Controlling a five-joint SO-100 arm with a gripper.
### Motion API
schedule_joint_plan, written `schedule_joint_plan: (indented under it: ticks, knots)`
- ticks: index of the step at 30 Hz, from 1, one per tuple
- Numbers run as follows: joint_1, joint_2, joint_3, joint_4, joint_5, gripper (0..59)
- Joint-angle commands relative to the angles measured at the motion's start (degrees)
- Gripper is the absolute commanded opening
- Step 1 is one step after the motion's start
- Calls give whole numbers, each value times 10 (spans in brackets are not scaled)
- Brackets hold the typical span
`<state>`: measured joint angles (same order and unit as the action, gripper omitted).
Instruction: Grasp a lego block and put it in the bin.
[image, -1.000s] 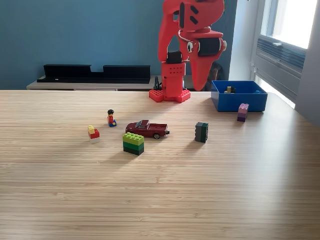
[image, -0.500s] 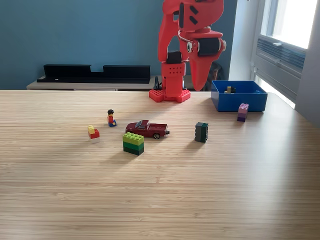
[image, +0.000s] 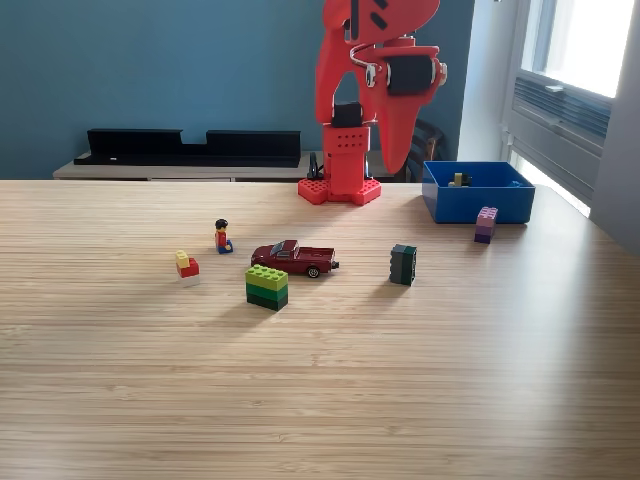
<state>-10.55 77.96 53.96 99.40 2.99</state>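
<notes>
The red pincer (image: 393, 165) hangs high above the worktop (image: 320, 380), pointing down; whether it is spread or pressed together cannot be told. The blue bin (image: 477, 193) sits at the exterior view's right, a purple block (image: 486, 224) just before it.

My table (image: 320, 400) holds a bin (image: 478, 205), car (image: 295, 258), figure (image: 222, 236), and four blocks: purple (image: 486, 224), dark green (image: 403, 264), lime (image: 267, 287), red-yellow (image: 186, 267).
</notes>
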Motion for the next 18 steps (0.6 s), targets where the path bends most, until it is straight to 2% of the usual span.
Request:
schedule_joint_plan:
  ticks: [1, 5, 12, 13, 16, 18]
  knots:
    - [2, 10, -41, 19, 10, 1]
    - [-10, 10, -39, 17, 19, 3]
    - [-33, 10, 4, 15, -13, 17]
    - [-33, 10, 11, 13, -13, 51]
    - [-34, 10, 41, 2, -6, 216]
    - [-35, 10, 67, -14, 2, 284]
